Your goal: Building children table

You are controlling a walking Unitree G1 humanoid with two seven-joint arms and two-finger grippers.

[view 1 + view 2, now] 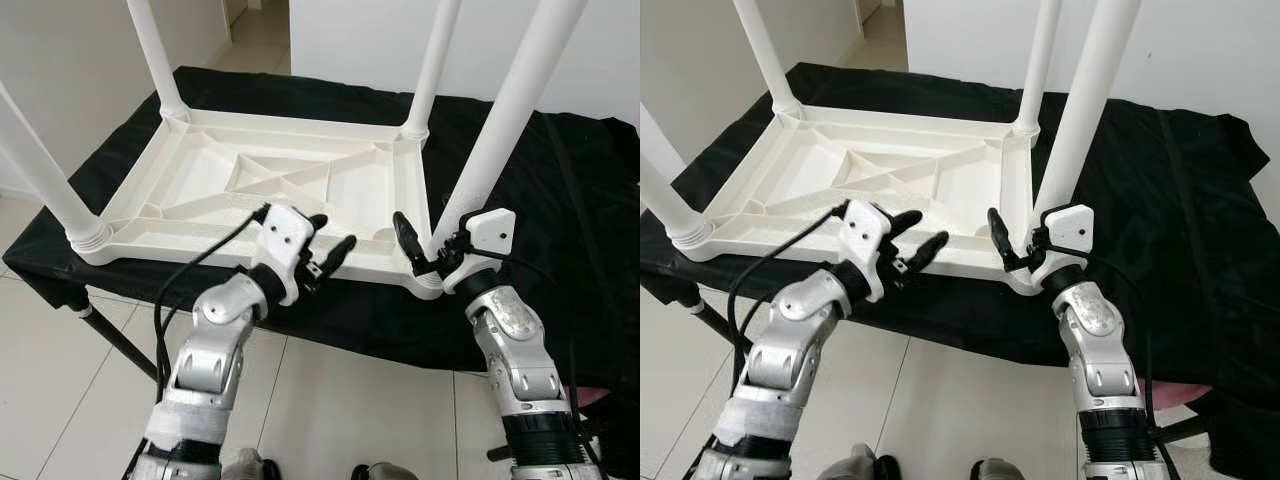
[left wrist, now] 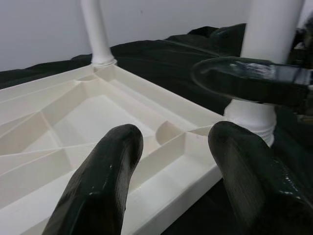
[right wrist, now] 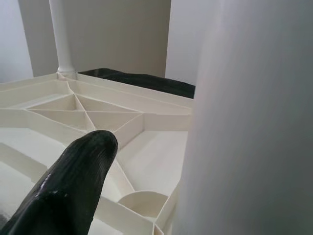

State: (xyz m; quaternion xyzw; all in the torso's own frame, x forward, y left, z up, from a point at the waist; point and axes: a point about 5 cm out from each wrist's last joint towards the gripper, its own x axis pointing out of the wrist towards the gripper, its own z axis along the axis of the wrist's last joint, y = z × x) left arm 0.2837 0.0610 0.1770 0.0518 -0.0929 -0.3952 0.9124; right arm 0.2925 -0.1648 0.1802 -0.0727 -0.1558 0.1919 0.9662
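A white plastic children's table [image 1: 290, 180] lies upside down on a black cloth, with its white legs standing up from the corners. My left gripper [image 1: 330, 240] is open just in front of the table's near rim, its fingers [image 2: 98, 186] pointing over the ribbed underside. My right gripper [image 1: 430, 248] is at the base of the near right leg [image 1: 500, 120] and stands open. One finger [image 3: 73, 186] shows a little apart from that leg [image 3: 254, 117]; the other finger is hidden behind it.
The black cloth [image 1: 560, 180] covers a stand with a dark frame leg [image 1: 110, 330] at the lower left. The far legs [image 1: 435, 60] rise at the back corners. White floor tiles [image 1: 340, 400] lie below, and white walls stand behind.
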